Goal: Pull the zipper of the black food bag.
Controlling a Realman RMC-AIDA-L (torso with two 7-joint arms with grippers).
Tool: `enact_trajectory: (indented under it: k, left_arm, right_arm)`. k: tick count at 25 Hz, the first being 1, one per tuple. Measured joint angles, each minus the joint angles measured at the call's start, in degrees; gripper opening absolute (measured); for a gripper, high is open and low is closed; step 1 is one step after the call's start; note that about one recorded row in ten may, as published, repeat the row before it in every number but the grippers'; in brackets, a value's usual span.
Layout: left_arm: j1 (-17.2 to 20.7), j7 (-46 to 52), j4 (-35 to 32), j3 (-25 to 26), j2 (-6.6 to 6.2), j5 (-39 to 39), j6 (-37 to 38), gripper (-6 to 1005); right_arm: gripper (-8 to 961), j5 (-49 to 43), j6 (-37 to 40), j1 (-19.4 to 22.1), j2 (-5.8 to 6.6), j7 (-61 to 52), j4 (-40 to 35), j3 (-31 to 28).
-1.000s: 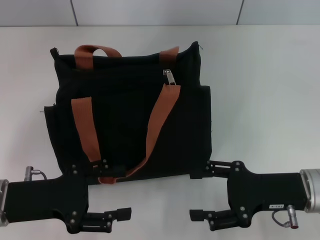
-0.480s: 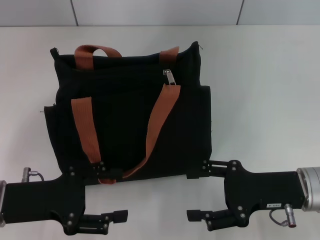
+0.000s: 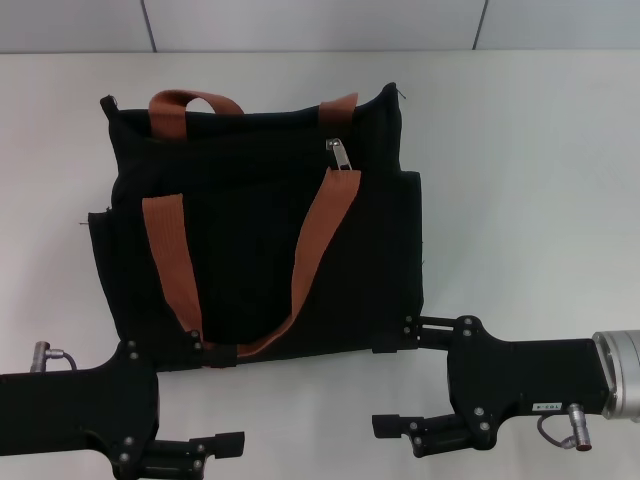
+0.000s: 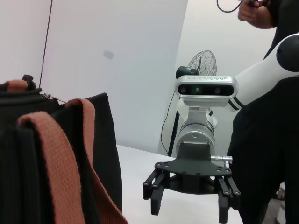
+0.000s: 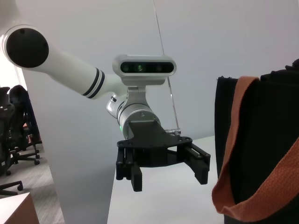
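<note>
The black food bag [image 3: 250,240] lies on the white table with two orange-brown strap handles [image 3: 318,240] across it. The silver zipper pull [image 3: 339,153] sits near the bag's far edge, right of centre. My left gripper [image 3: 238,396] is open and empty at the bag's near left corner, its upper finger at the bag's edge. My right gripper [image 3: 382,385] is open and empty at the near right corner. The left wrist view shows the bag [image 4: 28,177] and the right gripper [image 4: 189,207]. The right wrist view shows the bag [image 5: 266,140] and the left gripper [image 5: 168,176].
The white table [image 3: 520,150] extends around the bag to a pale wall at the back. A standing fan [image 4: 202,63] and a person in dark clothes [image 4: 266,140] are beyond the table in the left wrist view.
My left arm has drawn back toward the near edge and to the left. My right arm has shifted slightly left. The bag has not moved.
</note>
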State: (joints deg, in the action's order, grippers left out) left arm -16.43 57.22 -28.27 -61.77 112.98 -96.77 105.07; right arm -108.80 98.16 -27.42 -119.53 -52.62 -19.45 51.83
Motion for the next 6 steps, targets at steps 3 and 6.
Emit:
enact_trajectory:
  k: [3, 6]
  left_arm:
    - [0.1, 0.0, 0.0, 0.0, 0.0, 0.0, 0.1, 829]
    - [0.3, 0.0, 0.0, 0.0, 0.01, 0.0, 0.2, 829]
  right_arm:
    - [817, 0.0, 0.0, 0.0, 0.0, 0.0, 0.1, 0.0]
    - [817, 0.0, 0.0, 0.0, 0.0, 0.0, 0.1, 0.0]
